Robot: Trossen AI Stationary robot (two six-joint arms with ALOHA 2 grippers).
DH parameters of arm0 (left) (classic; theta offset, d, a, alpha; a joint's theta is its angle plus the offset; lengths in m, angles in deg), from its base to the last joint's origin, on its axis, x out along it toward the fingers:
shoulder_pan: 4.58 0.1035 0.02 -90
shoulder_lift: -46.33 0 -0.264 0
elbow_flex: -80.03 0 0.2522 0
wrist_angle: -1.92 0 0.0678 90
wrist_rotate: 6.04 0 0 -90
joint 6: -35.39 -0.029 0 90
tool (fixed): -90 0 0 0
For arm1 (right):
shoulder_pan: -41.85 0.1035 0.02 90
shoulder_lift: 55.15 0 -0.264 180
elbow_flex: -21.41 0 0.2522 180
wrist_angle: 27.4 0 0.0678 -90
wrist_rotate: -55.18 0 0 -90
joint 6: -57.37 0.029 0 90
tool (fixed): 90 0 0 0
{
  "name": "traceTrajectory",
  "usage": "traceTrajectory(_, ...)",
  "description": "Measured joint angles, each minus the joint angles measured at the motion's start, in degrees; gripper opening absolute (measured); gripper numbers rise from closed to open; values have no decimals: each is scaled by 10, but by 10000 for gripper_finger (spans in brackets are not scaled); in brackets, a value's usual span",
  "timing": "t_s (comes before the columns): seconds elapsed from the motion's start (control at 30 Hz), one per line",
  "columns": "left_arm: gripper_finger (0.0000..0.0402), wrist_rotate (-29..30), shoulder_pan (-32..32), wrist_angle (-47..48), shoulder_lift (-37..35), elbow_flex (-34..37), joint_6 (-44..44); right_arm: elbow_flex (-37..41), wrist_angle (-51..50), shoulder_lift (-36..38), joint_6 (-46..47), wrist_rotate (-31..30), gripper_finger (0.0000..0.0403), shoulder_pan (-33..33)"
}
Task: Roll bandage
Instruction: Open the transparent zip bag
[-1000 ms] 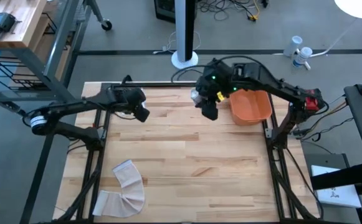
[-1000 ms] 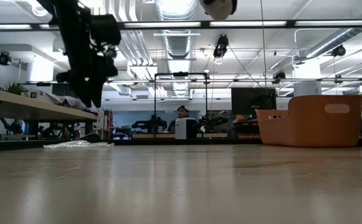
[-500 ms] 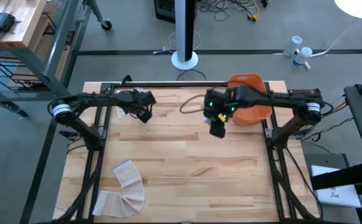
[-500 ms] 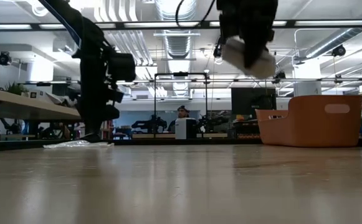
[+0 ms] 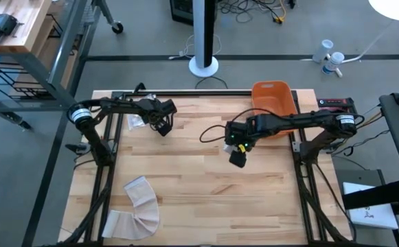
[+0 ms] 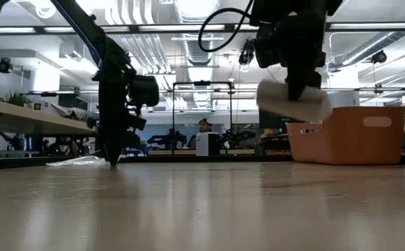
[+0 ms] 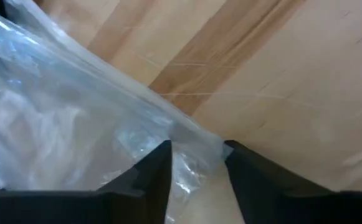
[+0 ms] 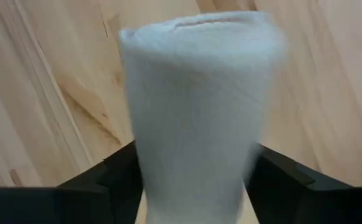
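Floor: you see grey concrete (image 5: 144, 34) around your table.
Ceiling: ducts (image 6: 195, 49) overhead.
Upper left: a wooden workbench (image 5: 14, 27).

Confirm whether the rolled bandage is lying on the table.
No, the rolled bandage hangs above the table in the right gripper.

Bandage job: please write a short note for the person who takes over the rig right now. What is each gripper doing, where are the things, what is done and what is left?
Right gripper: over the middle of the table, clear of the surface, with a rolled white bandage between its fingers; whether the grip is firm is unclear.
Left gripper: down at the back left of the table, fingers around an edge of a clear plastic bag.
Orange bin: back right.
A flat bandage strip lies unrolled at the front left.
Done: one roll is made.
Left: probably putting the roll away, then rolling the flat strip.
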Motion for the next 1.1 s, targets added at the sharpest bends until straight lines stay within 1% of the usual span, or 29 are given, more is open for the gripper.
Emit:
traceTrajectory(0.07, 131, -16, -3, -5, -8, 2, 1, -4, 0, 0, 12, -3, 253, 4)
traceTrajectory(0.17, 65, -34, -12, -4, -21, -7, 2, -8, 1, 0, 19, -11, 266, 4)
traceTrajectory(0.2, 38, -55, -15, -4, -24, -11, 2, -10, 2, 0, 18, -19, 270, 4)
traceTrajectory(0.23, 20, -77, -19, -7, -28, -17, 3, -11, 7, 0, 17, -26, 273, 3)
traceTrajectory(0.27, 11, -100, -22, -13, -32, -24, 6, -13, 15, 0, 14, -33, 276, 2)
traceTrajectory(0.33, 12, -141, -29, -23, -39, -35, 6, -14, 37, 0, 6, -36, 280, 0)
traceTrajectory(0.4, 5, -168, -45, -41, -43, -44, 12, -14, 52, 0, 0, -42, 283, 0)
traceTrajectory(0.53, 2, -210, -101, -80, -58, -72, 22, -14, 77, -2, -1, -51, 286, -1)
traceTrajectory(0.77, 0, -206, -211, -83, -72, -148, 32, -11, 78, -2, -7, -51, 275, 3)
traceTrajectory(0.9, 0, -198, -252, -81, -89, -199, 61, -6, 83, -2, -35, -51, 266, 8)
traceTrajectory(0.97, 0, -186, -266, -71, -96, -231, 70, 1, 106, -2, -57, -50, 262, 9)
traceTrajectory(1.1, 0, -161, -288, -47, -108, -304, 107, 25, 197, -2, -89, -50, 258, 10)
